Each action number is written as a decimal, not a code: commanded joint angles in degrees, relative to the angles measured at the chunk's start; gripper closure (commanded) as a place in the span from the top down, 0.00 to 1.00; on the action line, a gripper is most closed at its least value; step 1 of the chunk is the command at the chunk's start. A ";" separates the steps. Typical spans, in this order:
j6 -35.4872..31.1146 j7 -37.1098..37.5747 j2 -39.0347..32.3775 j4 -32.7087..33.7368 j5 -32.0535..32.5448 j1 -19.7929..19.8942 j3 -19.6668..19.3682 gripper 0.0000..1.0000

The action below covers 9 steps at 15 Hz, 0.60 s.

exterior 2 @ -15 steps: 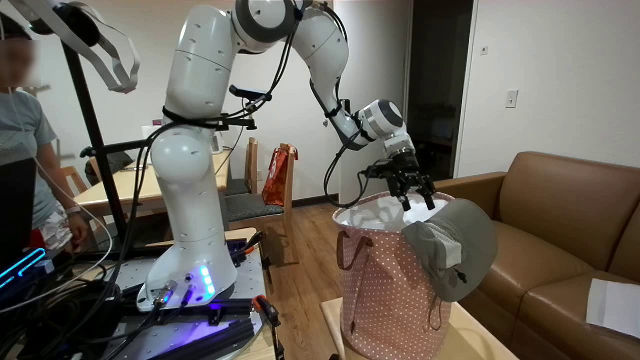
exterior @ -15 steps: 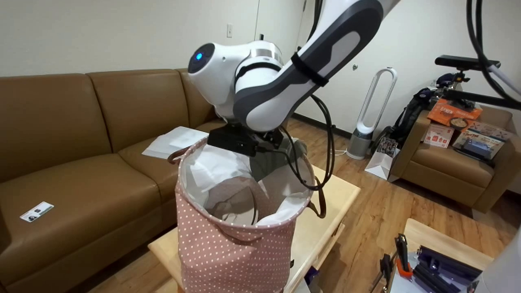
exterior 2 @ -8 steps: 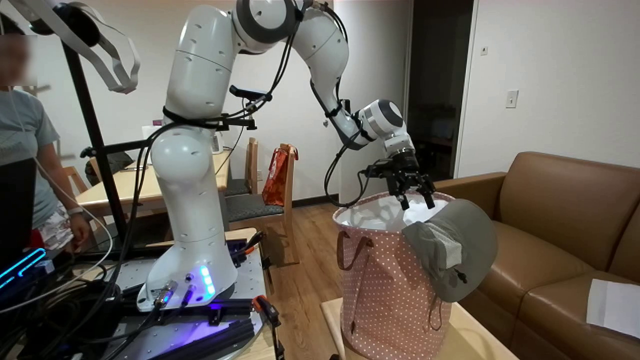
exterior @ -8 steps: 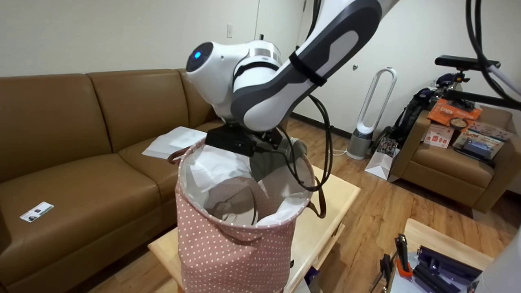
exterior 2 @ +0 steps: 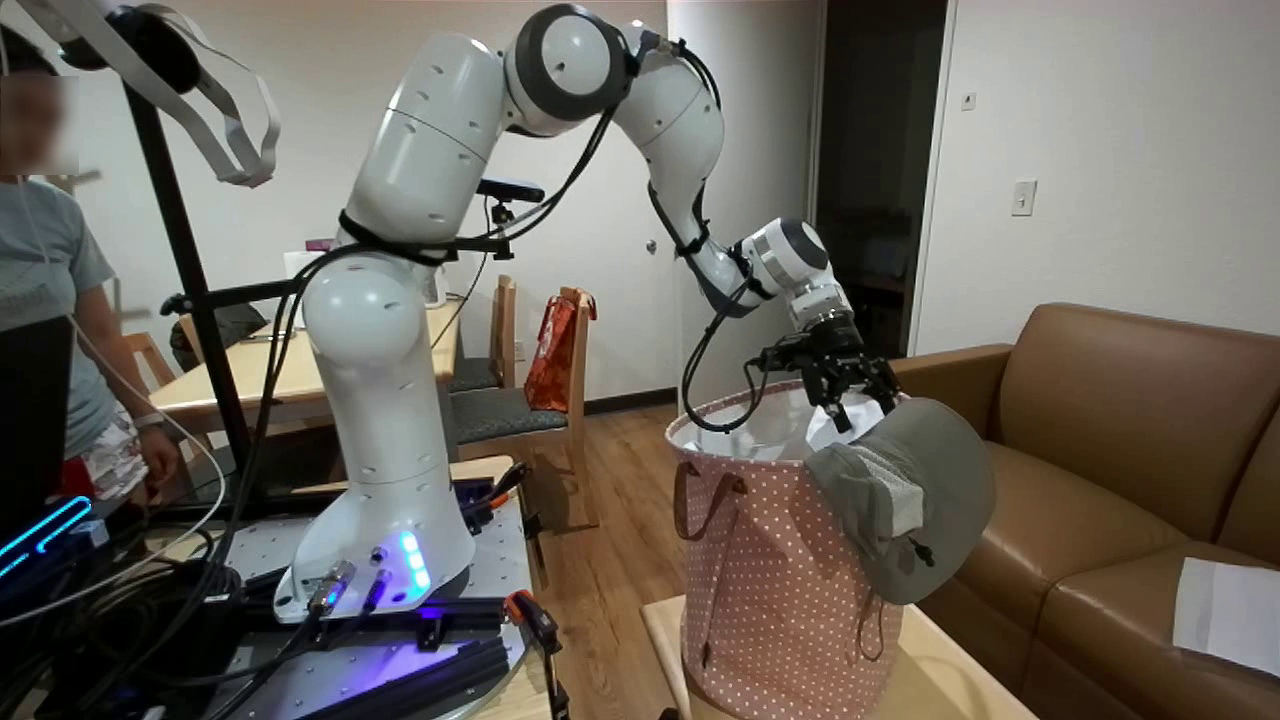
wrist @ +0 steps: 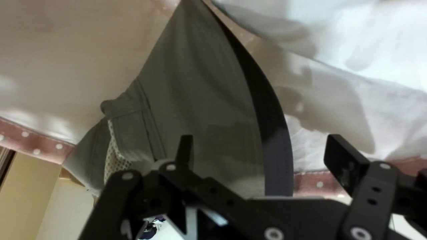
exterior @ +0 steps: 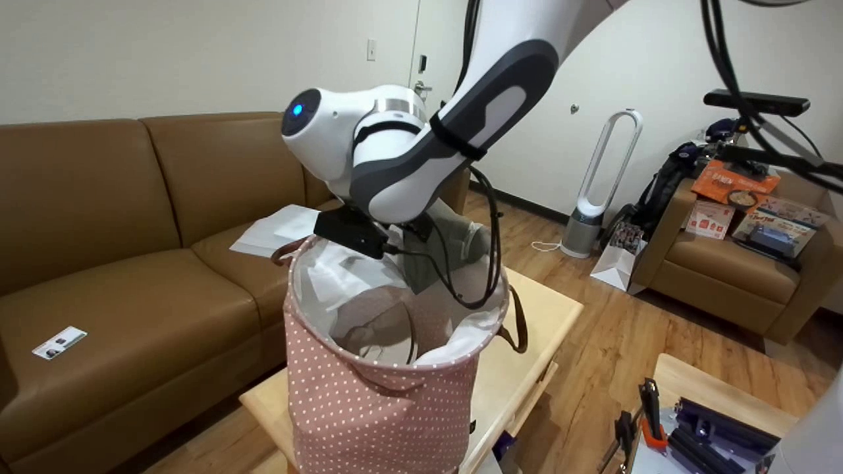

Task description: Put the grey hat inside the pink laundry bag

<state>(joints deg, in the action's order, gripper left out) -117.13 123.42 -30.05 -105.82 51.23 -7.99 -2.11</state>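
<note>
The grey hat [exterior 2: 935, 480] hangs over the rim of the pink laundry bag [exterior 2: 780, 590]. Its wide brim and mesh patch face outward, and another part reaches inside the bag, as in an exterior view [exterior: 431, 263]. The bag's open mouth and white lining also show in an exterior view [exterior: 388, 415]. My gripper [exterior 2: 866, 410] is open at the bag's mouth, close beside the hat. In the wrist view my gripper [wrist: 258, 143] has its fingers wide apart, with the hat [wrist: 200, 90] and its dark brim edge seen between them. Whether a finger touches the hat I cannot tell.
The bag stands on a low wooden table [exterior: 553, 309]. A brown sofa [exterior: 132, 289] with white paper [exterior: 280, 230] on it is beside the table. Loose white lining or cloth [exterior: 349, 270] lies inside the bag. Black cables [exterior: 494, 250] hang from the arm over the bag's mouth.
My open gripper has moved toward the hat's side of the bag and slightly down. The hat and the bag have not visibly moved.
</note>
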 commanded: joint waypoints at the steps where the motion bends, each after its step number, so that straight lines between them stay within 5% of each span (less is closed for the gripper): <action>1: 2.25 1.73 -5.30 3.33 2.47 -1.18 -1.57 1.00; 2: 2.80 1.77 -6.04 3.37 2.71 -1.25 -1.91 0.75; 4: 4.35 1.55 -7.23 3.56 2.99 -1.38 -2.52 0.68; 9: 5.37 2.83 -8.15 3.88 3.38 -1.46 -3.28 0.34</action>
<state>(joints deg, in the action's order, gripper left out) -113.52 124.20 -37.73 -102.85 53.05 -8.80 -4.88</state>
